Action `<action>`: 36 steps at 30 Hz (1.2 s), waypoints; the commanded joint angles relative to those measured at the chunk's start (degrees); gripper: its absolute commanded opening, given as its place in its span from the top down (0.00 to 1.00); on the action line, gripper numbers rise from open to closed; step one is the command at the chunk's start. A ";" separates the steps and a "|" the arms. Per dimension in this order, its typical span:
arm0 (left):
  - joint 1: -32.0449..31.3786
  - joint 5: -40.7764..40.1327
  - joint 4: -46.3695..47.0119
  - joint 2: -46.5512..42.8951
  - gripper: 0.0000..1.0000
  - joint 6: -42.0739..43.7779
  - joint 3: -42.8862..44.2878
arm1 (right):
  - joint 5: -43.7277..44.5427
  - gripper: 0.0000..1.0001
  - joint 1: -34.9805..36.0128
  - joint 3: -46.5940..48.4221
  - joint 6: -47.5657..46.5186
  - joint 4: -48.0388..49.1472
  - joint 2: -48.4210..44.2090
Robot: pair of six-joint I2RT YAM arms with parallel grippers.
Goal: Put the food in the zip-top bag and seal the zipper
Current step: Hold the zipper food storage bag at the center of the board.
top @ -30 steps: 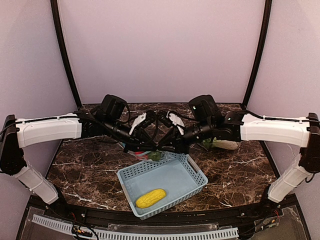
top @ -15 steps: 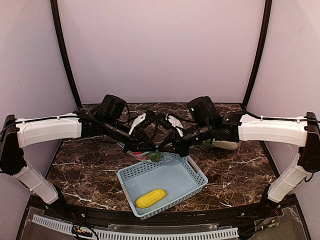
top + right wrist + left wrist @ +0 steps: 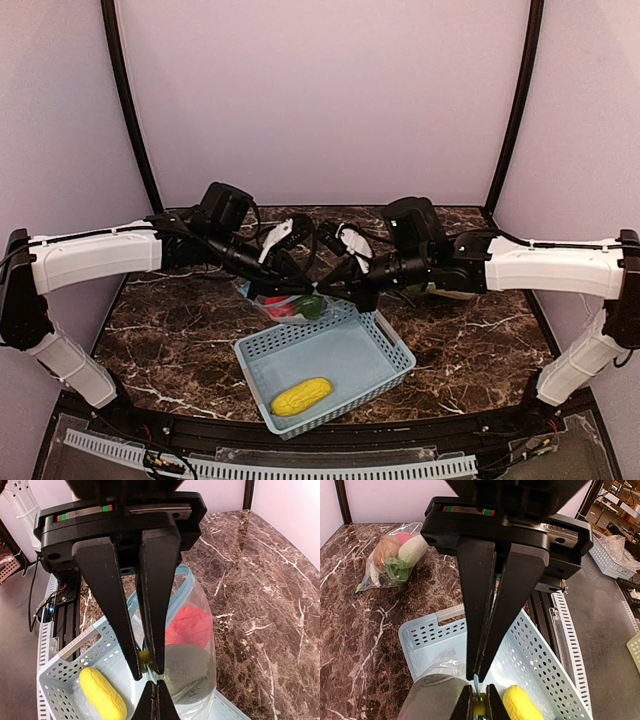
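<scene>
The clear zip-top bag (image 3: 288,305) hangs between both grippers over the far rim of the basket. Inside it a red apple (image 3: 189,625) and a dark green round fruit (image 3: 189,669) show. My left gripper (image 3: 479,672) is shut on the yellow zipper slider. Directly facing it, my right gripper (image 3: 146,670) is shut on the bag's blue zipper edge. In the top view the two grippers meet tip to tip, left gripper (image 3: 300,289), right gripper (image 3: 336,288). A yellow corn (image 3: 301,396) lies alone in the basket.
The light blue perforated basket (image 3: 392,352) sits at the table's near middle, under the bag. A second clear bag (image 3: 395,555) filled with toy produce lies on the marble at the back right, behind my right arm. The dark frame rail runs along the near edge.
My right gripper has closed from partly open onto the blue zipper edge. Both arms have shifted slightly, and the bag's red and green contents now show more in the top view.
</scene>
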 commanded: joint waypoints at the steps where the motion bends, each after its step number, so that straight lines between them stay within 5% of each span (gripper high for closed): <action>1: 0.31 0.02 -4.68 -0.76 0.99 2.08 1.67 | 8.87 1.00 -0.45 -1.94 -0.12 2.77 -2.57; 12: 2.56 -1.63 -6.88 -1.69 0.99 3.58 1.53 | 10.27 1.00 -0.53 -3.77 -0.47 3.34 -4.75; 18: 2.66 1.08 -5.97 -1.45 0.99 2.35 1.48 | -0.15 1.00 -0.60 -2.72 -1.17 2.38 -3.51; 25: 2.67 3.67 -5.10 -2.06 0.99 1.42 1.25 | -2.45 0.60 -0.81 -1.13 -1.12 1.05 -1.70; 30: 2.65 4.27 -4.97 -2.21 0.99 1.18 1.21 | -3.40 0.54 -1.10 -0.19 -0.73 2.31 -0.56; 36: 2.66 4.68 -4.94 -2.04 0.99 1.06 1.13 | -4.46 0.59 -1.13 1.82 -0.10 3.36 1.83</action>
